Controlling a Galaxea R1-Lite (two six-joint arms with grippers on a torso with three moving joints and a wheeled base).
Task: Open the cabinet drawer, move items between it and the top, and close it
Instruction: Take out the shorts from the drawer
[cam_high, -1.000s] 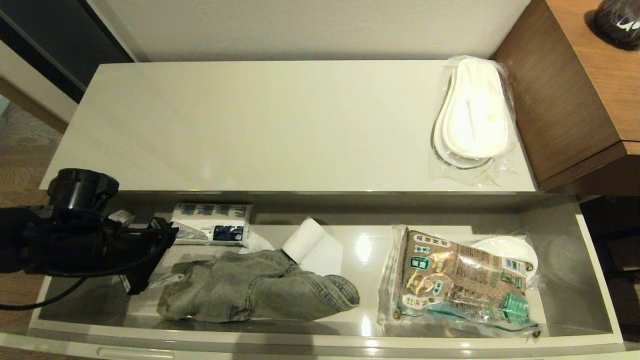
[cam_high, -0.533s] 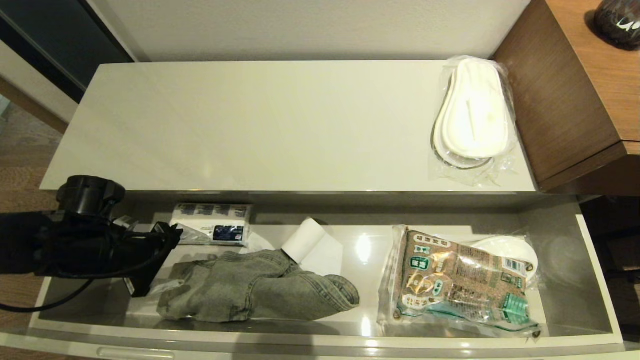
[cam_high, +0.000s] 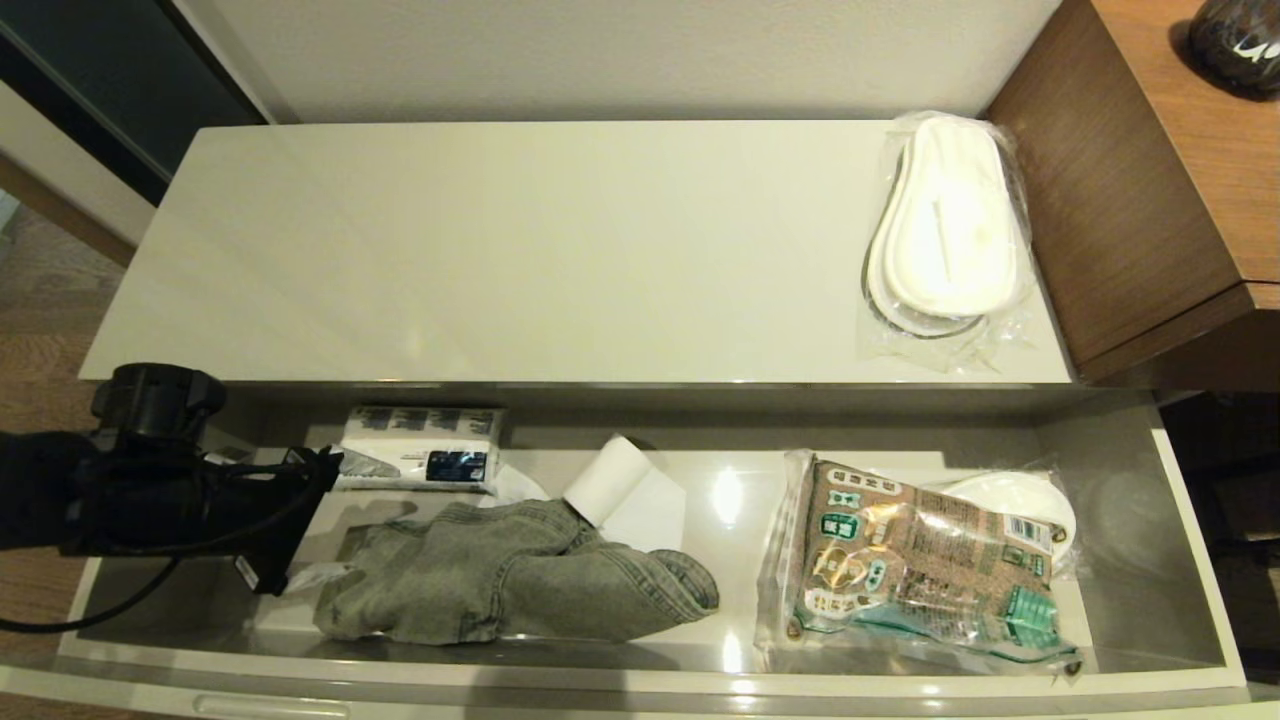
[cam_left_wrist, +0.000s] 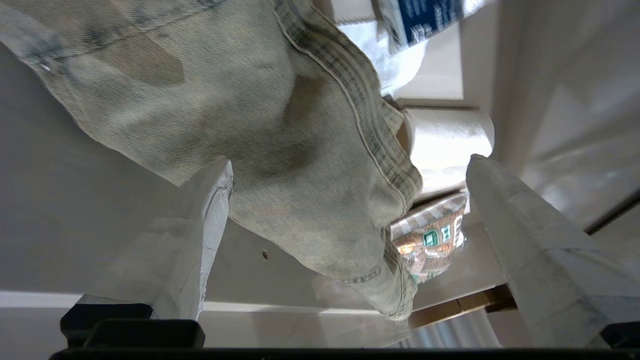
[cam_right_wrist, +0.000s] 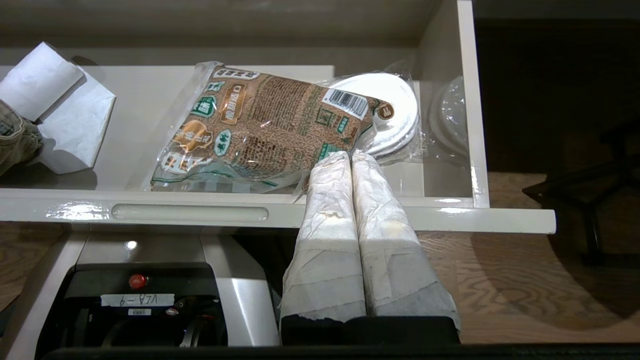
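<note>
The open cabinet drawer (cam_high: 1190, 520) holds jeans (cam_high: 510, 585), a printed packet (cam_high: 920, 560) and a white paper roll.

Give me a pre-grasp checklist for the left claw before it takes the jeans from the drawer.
1. Cabinet drawer pulled open: ok.
2. Left claw open: ok.
3. Jeans lined up between its fingers, seen from the left wrist: ok.
4. Fingers touching denim: cannot tell.
5. Free spot on the top left of the wrapped slippers: ok.
6. Right claw shut, outside the drawer front: ok.
</note>
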